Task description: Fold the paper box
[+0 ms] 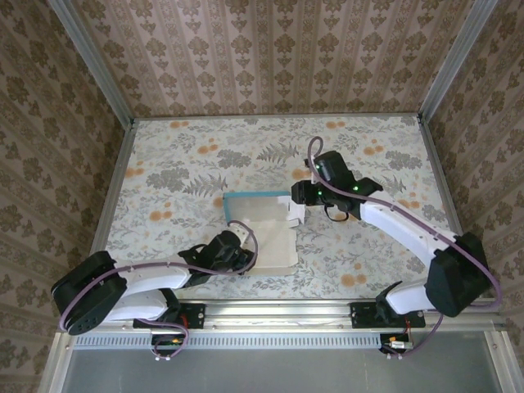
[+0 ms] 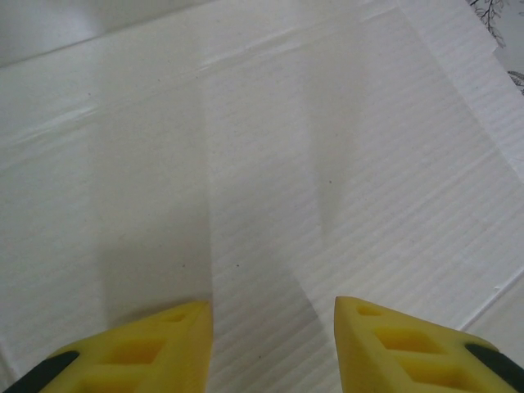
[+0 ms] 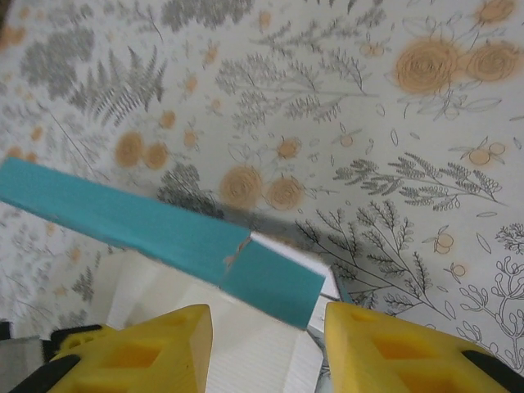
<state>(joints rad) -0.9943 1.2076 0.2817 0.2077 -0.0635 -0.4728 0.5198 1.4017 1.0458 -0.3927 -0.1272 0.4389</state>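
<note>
The paper box [image 1: 264, 233] lies in the middle of the table, white face up, with a turquoise flap [image 1: 257, 197] raised along its far edge. My left gripper [image 1: 242, 241] hovers open over the card's near left part. In the left wrist view its yellow fingertips [image 2: 184, 323] stand apart over the ribbed white card [image 2: 286, 164], and whether they touch it I cannot tell. At the far right corner my right gripper [image 1: 296, 211] is also open. In the right wrist view the end of the turquoise flap [image 3: 270, 274] stands just ahead of the gap between its fingers [image 3: 368, 332], above the white face [image 3: 246, 352].
The floral table cloth [image 1: 164, 164] runs to metal frame rails on the left [image 1: 115, 184] and right [image 1: 438, 176]. Patterned walls close the back and sides. Both arm bases sit on the rail at the near edge [image 1: 278, 311].
</note>
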